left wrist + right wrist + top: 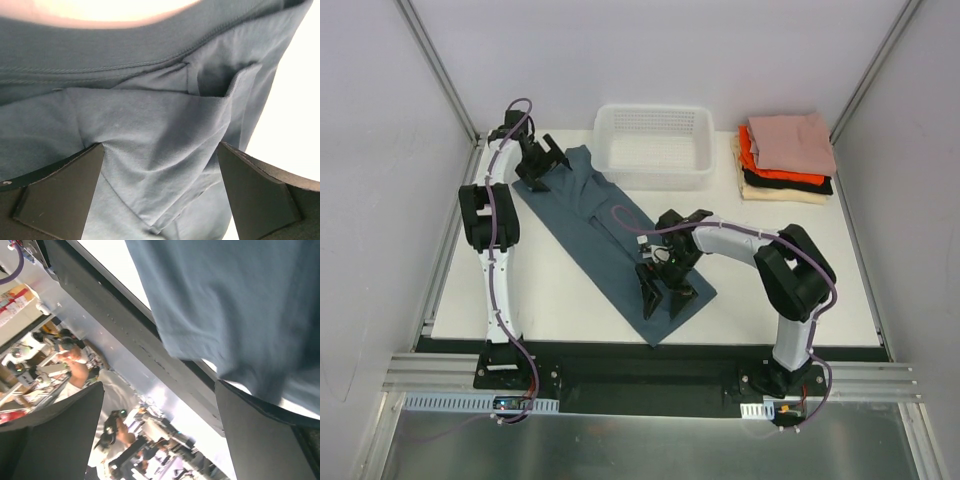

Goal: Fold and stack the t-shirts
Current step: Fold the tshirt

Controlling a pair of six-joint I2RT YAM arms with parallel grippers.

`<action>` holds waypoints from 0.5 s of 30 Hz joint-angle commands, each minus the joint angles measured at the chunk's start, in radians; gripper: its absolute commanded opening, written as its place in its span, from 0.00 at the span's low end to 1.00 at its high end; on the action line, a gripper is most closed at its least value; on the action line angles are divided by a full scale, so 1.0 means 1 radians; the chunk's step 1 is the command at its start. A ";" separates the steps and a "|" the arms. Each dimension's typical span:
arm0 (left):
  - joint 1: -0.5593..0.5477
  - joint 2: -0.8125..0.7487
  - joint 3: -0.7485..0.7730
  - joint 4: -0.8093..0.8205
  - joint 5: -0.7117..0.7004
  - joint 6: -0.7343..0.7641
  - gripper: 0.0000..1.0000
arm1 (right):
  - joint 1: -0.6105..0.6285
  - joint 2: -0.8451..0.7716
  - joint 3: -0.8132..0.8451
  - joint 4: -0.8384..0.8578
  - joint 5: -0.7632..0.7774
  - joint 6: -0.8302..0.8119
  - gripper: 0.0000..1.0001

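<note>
Shirt [588,215] stretches from left end effector [544,160] to right end effector [665,293].

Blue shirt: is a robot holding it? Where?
Nothing is held. The left gripper has its fingers spread wide over the blue shirt at its far end; the right gripper is spread wide over the near end.
</note>
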 commanded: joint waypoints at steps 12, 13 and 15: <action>0.091 0.246 0.297 0.163 -0.011 -0.173 0.99 | -0.198 -0.167 0.096 -0.107 0.173 -0.042 0.96; 0.093 0.254 0.323 0.173 0.014 -0.177 0.99 | -0.209 -0.179 0.096 -0.109 0.185 -0.037 0.97; 0.093 0.246 0.333 0.179 0.029 -0.184 0.99 | -0.234 -0.219 0.093 -0.107 0.233 -0.023 0.96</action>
